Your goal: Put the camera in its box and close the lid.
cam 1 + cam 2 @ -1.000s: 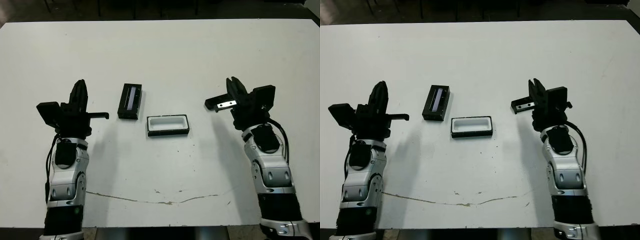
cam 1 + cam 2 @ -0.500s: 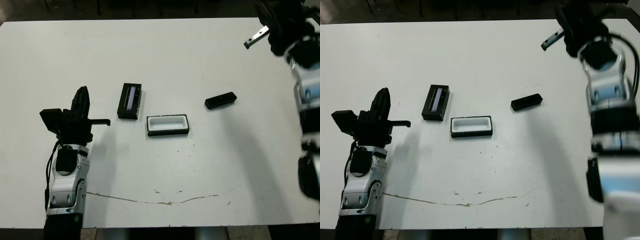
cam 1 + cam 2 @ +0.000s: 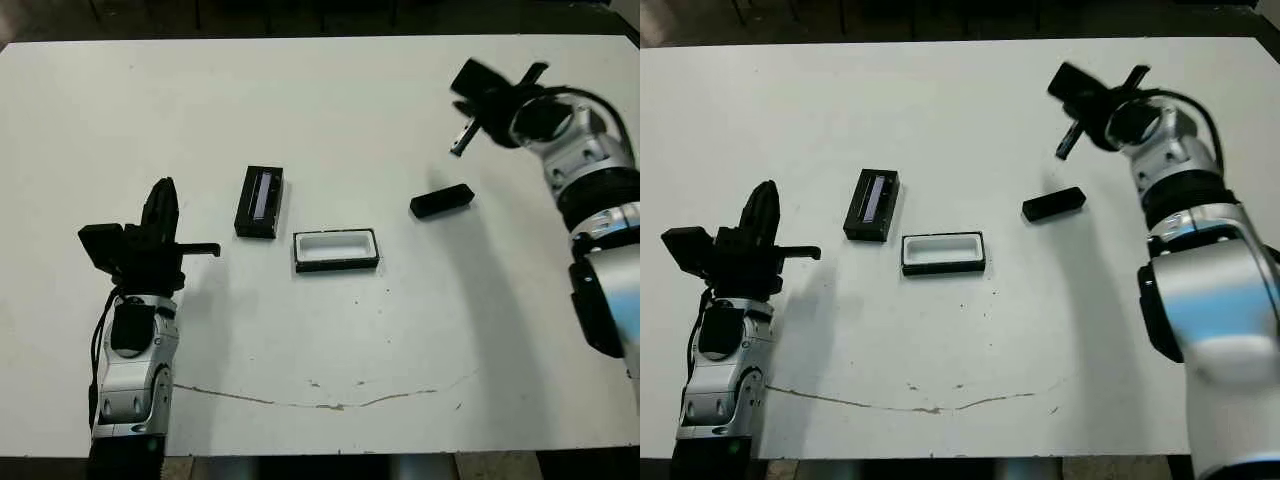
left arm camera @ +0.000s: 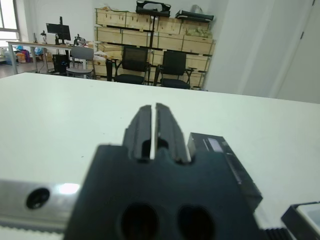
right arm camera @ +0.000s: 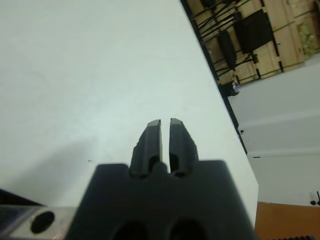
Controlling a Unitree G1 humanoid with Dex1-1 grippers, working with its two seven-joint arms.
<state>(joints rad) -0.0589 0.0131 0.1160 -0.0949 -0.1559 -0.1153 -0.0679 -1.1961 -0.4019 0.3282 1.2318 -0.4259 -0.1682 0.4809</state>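
While the left hand (image 3: 160,205) hovers low over the near left part of the white counter (image 3: 330,100), its two black fingers (image 4: 150,125) are pressed together with only a thin slit between them and nothing held. Just to the right of it, a little farther off, lies the lid (image 3: 260,201), flat on the counter with its pale grey stripe facing up and its long side running near to far. Right of the lid and slightly nearer sits the box (image 3: 336,250), open, its white lining showing and its hollow empty; its long side runs left to right, and it is close to the lid's near right corner but apart from it. Farther right, well apart from the box, the camera (image 3: 441,201) lies on the counter as a small black block, slightly tilted, touched by neither hand. Above and beyond the camera, at the far right, the right hand (image 3: 470,95) is raised off the counter, blurred in the head views; the right wrist view shows its fingers (image 5: 161,140) drawn together, empty, over bare counter.
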